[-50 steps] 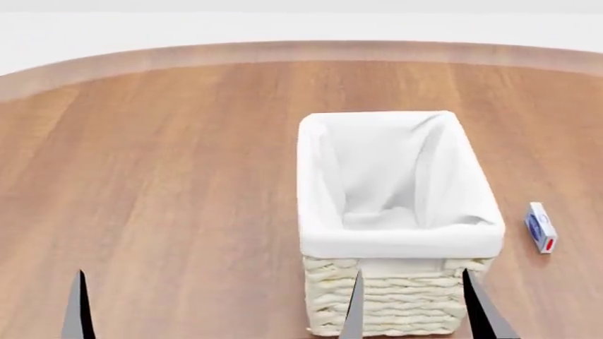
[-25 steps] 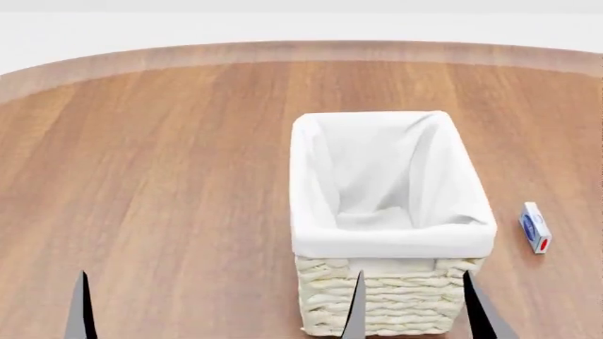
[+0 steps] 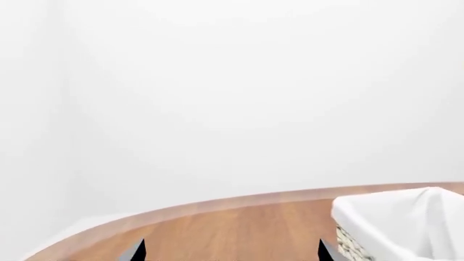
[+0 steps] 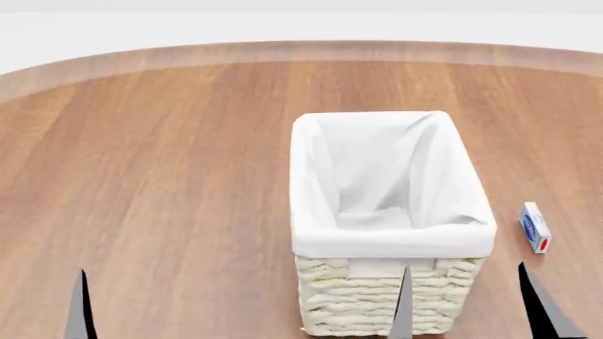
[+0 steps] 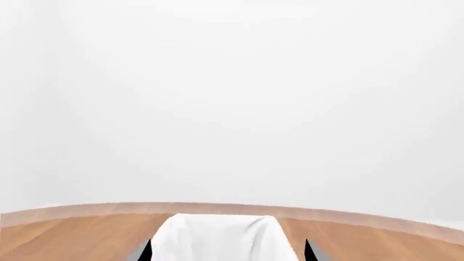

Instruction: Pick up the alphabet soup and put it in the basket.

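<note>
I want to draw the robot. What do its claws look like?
Only the fingertips show. The right gripper has two thin, dark grey spikes that taper to sharp points. The left gripper shows the same dark pointed tips. No cables, markings or arm parts are visible.

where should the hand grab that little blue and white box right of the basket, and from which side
Grip the box across its two long sides, near the middle, coming straight down from above. It lies flat on the table, long axis running roughly away from the robot, so its narrow width likely fits the hand. The open right hand is nearer.
</note>
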